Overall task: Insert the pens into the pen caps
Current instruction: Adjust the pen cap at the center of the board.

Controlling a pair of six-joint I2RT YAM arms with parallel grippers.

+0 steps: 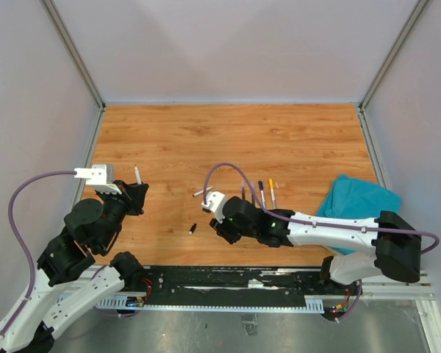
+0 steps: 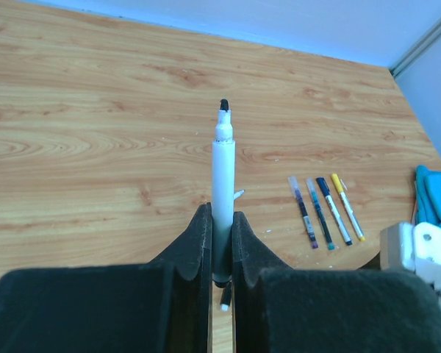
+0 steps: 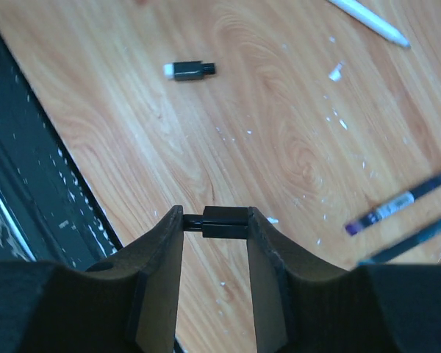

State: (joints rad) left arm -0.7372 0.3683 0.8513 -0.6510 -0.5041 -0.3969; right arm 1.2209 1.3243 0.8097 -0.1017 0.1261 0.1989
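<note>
Overhead first.
- Left gripper (image 1: pixel 136 190): clamped on the white pen (image 1: pixel 137 175), held above the left side of the table (image 1: pixel 206 140), tip up.
- Right gripper (image 1: pixel 223 232): low over the near middle; its grip cannot be told from this angle.
- Loose cap (image 1: pixel 192 229): on the wood just left of the right gripper.
- Lying pen (image 1: pixel 203 193): white, beyond the right wrist.
- Four pens (image 1: pixel 261 190): side by side, right of the lying pen.
- Cloth (image 1: pixel 356 202): teal, at the right edge.

Left wrist.
- Fingers (image 2: pixel 198 243): pinched tight on the white pen's lower barrel; dark nib bare, pointing away.
- Four pens: in a row to the right.

Right wrist.
- Fingers (image 3: pixel 162 243): partly closed on the black held cap (image 3: pixel 224 221), which sits crosswise between the tips.
- Loose cap: lying apart, farther on.
</note>
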